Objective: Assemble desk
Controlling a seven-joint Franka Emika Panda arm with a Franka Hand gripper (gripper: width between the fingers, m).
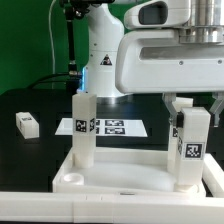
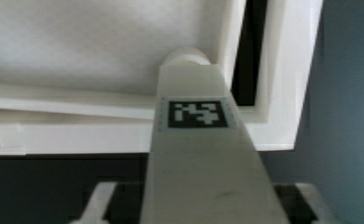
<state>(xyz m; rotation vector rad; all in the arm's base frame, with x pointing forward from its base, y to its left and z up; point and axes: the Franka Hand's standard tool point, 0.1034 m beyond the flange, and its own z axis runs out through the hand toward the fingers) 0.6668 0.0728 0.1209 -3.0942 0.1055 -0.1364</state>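
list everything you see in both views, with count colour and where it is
tabletop: 1, white, rimmed, flat on the table at the front
left upright leg: 1, white, standing at the tabletop's corner on the exterior view's left
right upright legs: 2, white, tagged, standing at the corners on the exterior view's right
loose leg: 1, white, lying on the table, apart from the tabletop, on the exterior view's left
marker board: 1, white with black tags, behind the tabletop
white bar: 1, across the very front
table: 1, black
backdrop: 1, green
robot arm: 1, white, at the back
end effector: 1, white, at the front right upright leg's top; grip unclear
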